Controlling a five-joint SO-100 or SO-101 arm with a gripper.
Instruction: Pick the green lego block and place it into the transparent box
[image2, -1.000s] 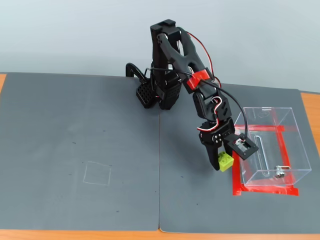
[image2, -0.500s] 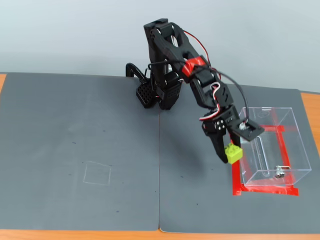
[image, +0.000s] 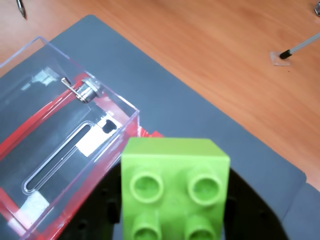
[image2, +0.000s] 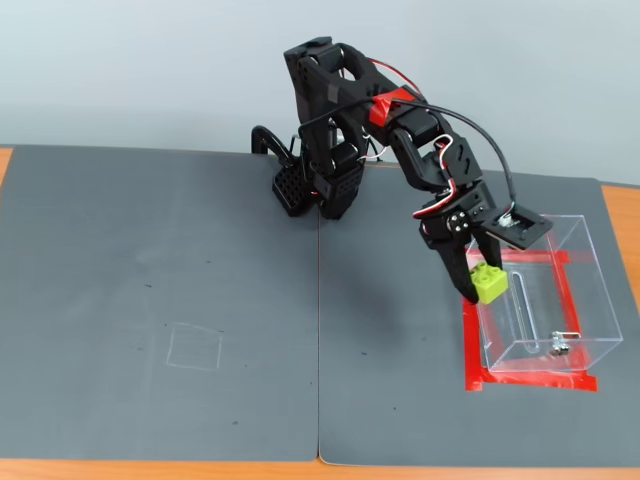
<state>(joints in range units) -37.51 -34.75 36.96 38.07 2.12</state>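
Bright, even light with soft shadows; the wrist view is slightly blurred, perhaps from closeness.

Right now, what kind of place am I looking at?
Probably a hobbyist's desk: a wooden table under a grey mat, a taped-down transparent box, and the claw gripping a green lego block.

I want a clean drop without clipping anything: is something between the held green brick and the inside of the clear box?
Only the clear acrylic box's near wall: the lime-green studded brick, clamped in the black gripper, sits at its rim. Nothing else intervenes.

Hobby workbench — grey mat (image2: 200, 300) (wooden desk (image: 225, 60)).
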